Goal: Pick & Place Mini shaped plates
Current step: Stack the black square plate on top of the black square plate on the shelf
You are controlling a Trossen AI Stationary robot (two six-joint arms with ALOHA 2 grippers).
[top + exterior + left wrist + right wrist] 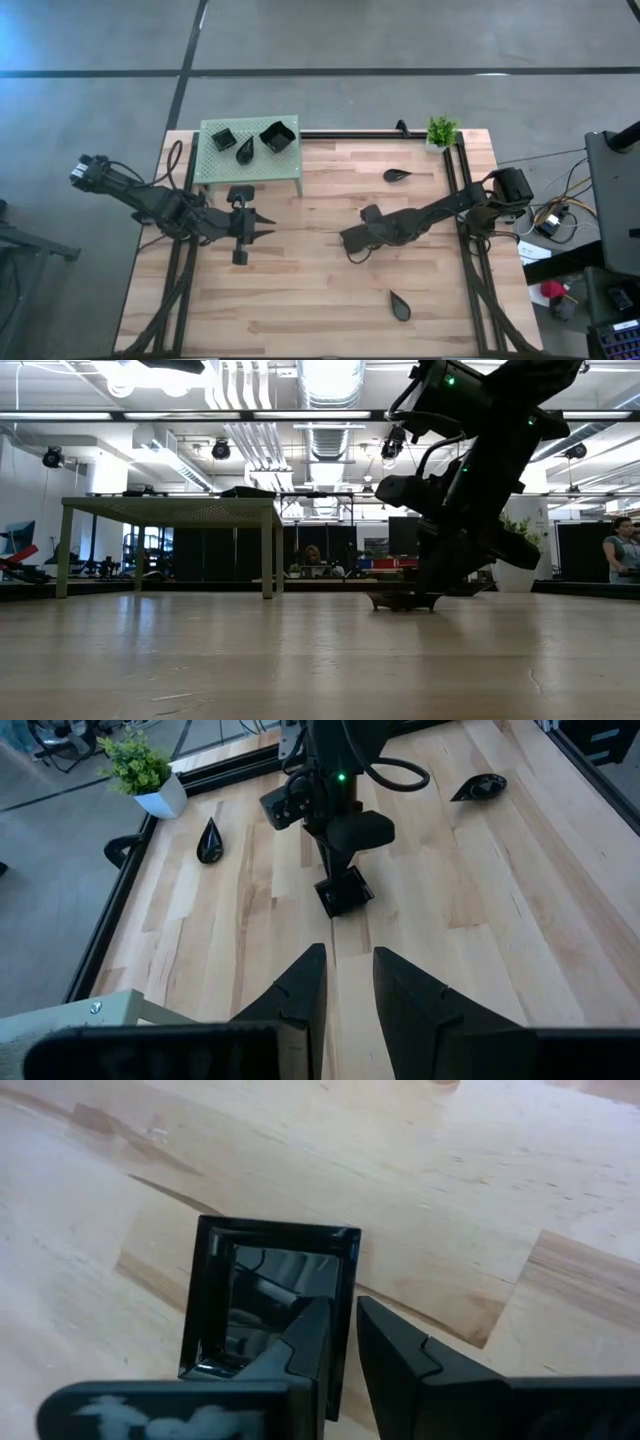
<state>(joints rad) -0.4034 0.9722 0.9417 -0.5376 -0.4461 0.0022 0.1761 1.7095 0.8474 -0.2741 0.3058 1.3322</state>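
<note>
The right claw (340,1345) straddles one rim of a square plate (265,1295) resting on the bench (320,270), ready for an edge grip suited to lifting it to the green stand (250,160), where three plates already sit

The left claw (262,228) waits slightly parted, empty, beside the stand

Right pincer (340,1342) slightly open; left pincer (348,982) apart

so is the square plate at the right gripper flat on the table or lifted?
Flat: square plate sits level on the table; right gripper straddles its rim.

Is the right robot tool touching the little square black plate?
Not gripping it yet. The right wrist view shows the right tool straddling one raised wall of the square plate, one finger inside, one outside.
</note>
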